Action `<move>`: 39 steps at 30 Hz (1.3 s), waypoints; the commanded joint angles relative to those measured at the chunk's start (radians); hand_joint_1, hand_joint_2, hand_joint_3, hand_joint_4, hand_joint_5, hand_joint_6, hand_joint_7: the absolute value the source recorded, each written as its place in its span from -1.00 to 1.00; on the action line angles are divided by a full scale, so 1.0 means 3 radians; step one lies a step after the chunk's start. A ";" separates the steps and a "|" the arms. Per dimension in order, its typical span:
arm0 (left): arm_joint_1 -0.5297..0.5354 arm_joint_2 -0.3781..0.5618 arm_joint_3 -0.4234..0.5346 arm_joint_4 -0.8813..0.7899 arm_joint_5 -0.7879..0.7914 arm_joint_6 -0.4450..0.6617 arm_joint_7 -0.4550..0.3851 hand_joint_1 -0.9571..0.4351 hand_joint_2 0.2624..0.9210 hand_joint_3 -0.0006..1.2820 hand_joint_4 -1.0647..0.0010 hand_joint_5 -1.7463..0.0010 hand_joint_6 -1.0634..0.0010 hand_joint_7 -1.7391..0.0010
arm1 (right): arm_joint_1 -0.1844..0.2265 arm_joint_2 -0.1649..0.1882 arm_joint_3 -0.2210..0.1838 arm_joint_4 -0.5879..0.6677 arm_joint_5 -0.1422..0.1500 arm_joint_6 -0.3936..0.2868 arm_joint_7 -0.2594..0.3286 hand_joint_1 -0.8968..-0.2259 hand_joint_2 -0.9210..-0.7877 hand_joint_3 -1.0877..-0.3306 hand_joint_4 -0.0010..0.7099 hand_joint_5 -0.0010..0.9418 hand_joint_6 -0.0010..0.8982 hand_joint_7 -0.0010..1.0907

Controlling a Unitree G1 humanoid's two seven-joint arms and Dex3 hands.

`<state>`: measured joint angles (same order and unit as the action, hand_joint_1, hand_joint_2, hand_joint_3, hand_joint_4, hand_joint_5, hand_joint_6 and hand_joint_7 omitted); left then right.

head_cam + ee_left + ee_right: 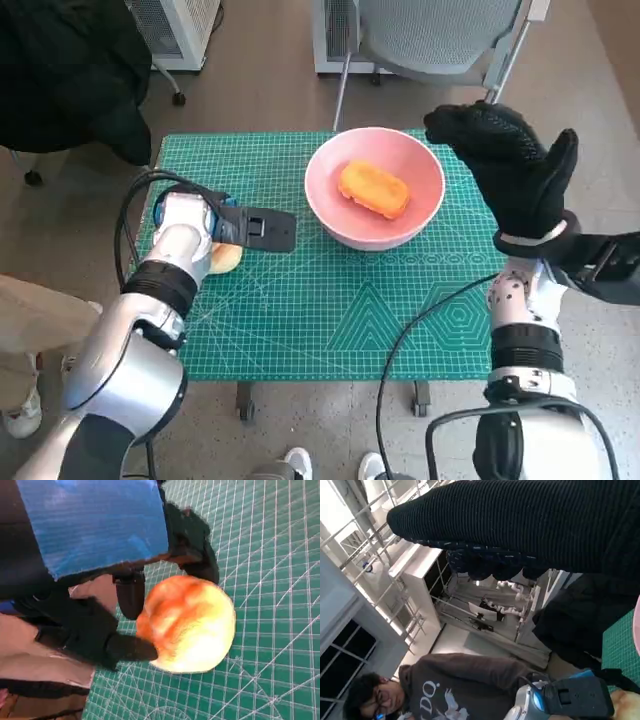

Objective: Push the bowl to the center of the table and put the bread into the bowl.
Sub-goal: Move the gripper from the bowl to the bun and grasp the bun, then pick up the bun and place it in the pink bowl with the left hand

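Note:
A pink bowl stands on the green mat, right of middle toward the far edge, with an orange loaf lying in it. A second piece, a round golden bread roll, lies at the mat's left edge. My left hand is down over the roll, its black fingers curled around the roll's sides and touching it. My gloved right hand is raised just right of the bowl, fingers stretched out, holding nothing.
The green cutting mat covers the small table. A grey chair stands behind the far edge. A person in beige trousers sits at the far left, with a leg beside the table. The right wrist view shows a person.

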<state>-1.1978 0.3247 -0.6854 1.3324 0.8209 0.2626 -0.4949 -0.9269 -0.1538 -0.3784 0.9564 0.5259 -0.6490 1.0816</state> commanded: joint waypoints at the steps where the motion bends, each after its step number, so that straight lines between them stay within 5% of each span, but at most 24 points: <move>1: -0.0006 0.0027 0.0140 -0.0081 -0.0121 0.0029 0.0218 0.73 0.09 0.19 0.03 -0.76 -0.14 0.10 | 0.0028 0.0002 0.0013 0.0084 -0.0023 -0.0019 0.0036 -0.31 -1.00 -0.02 -0.59 -1.00 -0.57 -0.97; 3: 0.0018 0.0043 0.0190 -0.0120 -0.0161 0.0017 0.0292 0.52 0.25 -0.01 0.00 -0.65 -0.08 -0.27 | 0.0013 0.0001 0.0010 0.0118 -0.0022 -0.0021 0.0042 -0.32 -1.00 -0.02 -0.59 -1.00 -0.57 -0.97; 8: 0.0063 0.0070 0.0245 -0.0163 -0.0216 -0.0021 0.0397 0.40 0.25 -0.09 -0.07 -0.56 -0.11 -0.47 | -0.0011 -0.0001 0.0003 0.0167 -0.0010 -0.0007 0.0068 -0.32 -1.00 -0.02 -0.58 -1.00 -0.57 -0.97; 39: -0.0251 0.0234 0.0240 -0.0324 -0.0198 0.0072 0.0123 0.38 0.30 -0.11 -0.04 -0.57 -0.06 -0.54 | -0.0022 0.0011 -0.0033 0.0251 -0.0010 -0.0054 0.0100 -0.24 -1.00 -0.06 -0.62 -1.00 -0.58 -0.97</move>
<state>-1.2102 0.3717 -0.6109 1.2605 0.7491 0.2725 -0.4368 -0.9338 -0.1532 -0.3878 1.0171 0.5266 -0.6634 1.1083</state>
